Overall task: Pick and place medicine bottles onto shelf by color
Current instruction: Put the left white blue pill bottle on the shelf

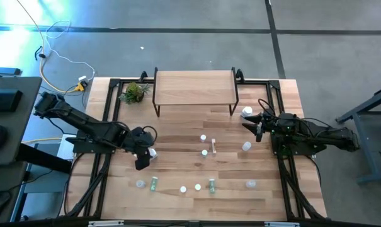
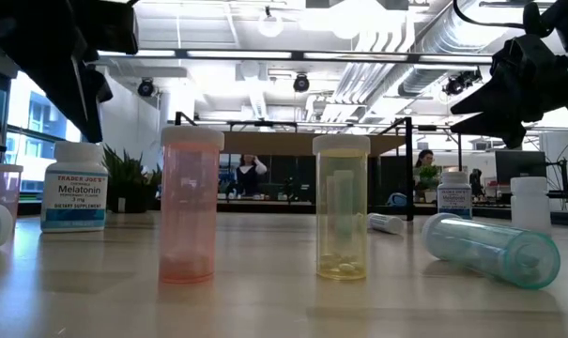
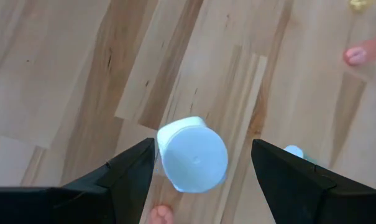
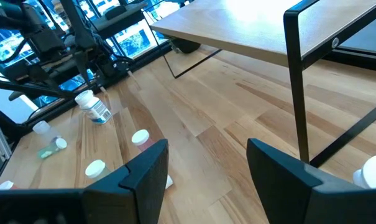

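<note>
Left gripper (image 1: 146, 157) sits over the left-centre of the table (image 1: 177, 135), pointing down, jaws wide apart and straddling a white-capped bottle (image 3: 192, 154) that stands between the fingers (image 3: 122, 180); no contact visible on either side, so nothing gripped. Right gripper (image 1: 252, 122) hangs near the shelf's right front leg, jaws spread, nothing between them; a white jar (image 1: 247, 112) stands just beside it, apart from the fingers. Shelf (image 1: 194, 88) is at the back-centre of the table, top board bare. The remaining bottles are scattered on the tabletop in front of it: a pink vial (image 1: 213, 149) and two white-capped ones near the middle, a white one standing toward the right (image 1: 246, 146), and a row along the front edge including two green ones (image 1: 153, 183). In the low view, a pink vial (image 2: 191, 207) and a yellow vial (image 2: 341, 208) stand upright close to the camera, a teal vial (image 2: 492, 250) lies on its side at right, and a white Melatonin bottle (image 2: 74, 187) stands at left. Small green plant (image 1: 135, 93) sits beside the shelf's left end.
</note>
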Available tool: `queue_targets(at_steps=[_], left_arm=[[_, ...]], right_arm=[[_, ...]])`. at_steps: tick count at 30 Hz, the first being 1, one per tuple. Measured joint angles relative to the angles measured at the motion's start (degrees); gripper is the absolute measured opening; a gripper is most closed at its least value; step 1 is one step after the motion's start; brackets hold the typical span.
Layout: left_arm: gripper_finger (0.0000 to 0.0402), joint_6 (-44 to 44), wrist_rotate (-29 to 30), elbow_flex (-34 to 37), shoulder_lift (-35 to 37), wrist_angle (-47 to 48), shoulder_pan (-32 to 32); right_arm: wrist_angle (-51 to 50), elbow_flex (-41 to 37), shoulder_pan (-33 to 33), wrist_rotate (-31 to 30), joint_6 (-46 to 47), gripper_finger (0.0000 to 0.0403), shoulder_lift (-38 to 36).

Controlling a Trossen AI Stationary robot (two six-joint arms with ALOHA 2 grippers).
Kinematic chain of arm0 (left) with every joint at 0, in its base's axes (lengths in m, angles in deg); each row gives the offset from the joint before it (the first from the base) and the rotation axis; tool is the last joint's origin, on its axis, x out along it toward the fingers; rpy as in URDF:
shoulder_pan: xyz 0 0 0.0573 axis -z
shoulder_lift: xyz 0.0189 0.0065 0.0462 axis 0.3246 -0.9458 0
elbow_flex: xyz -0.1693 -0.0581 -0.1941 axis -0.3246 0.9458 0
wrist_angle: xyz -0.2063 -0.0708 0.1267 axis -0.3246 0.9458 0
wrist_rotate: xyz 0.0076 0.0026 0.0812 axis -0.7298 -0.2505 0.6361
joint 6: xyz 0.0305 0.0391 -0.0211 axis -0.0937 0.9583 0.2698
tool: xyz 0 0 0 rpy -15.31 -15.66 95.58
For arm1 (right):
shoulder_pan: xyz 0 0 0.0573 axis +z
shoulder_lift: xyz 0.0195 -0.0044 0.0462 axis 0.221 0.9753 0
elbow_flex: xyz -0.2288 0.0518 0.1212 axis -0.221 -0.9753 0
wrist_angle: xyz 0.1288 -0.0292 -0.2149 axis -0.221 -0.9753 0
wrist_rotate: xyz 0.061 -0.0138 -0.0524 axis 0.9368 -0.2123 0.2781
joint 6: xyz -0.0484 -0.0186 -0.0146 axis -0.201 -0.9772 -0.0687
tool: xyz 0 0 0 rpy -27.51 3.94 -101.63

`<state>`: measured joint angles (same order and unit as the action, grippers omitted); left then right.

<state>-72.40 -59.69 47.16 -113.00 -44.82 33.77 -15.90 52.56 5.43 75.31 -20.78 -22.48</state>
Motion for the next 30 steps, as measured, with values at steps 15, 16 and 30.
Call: queue_targets(at_steps=[15,16,30], left_arm=[[0.0254,-0.85,0.23,0.0,-6.26,-0.05,0.02],[0.025,-0.85,0.24,0.0,-6.49,-0.04,0.02],[0.0164,0.63,-0.3,-0.02,-6.75,-0.19,-0.12]], right_arm=[[-0.19,0.0,-0.02,0.0,-0.02,0.0209,-0.02],[-0.19,0.0,-0.02,0.01,0.0,0.0209,-0.01],[-0.21,0.0,-0.01,0.01,0.0,0.0209,-0.02]])
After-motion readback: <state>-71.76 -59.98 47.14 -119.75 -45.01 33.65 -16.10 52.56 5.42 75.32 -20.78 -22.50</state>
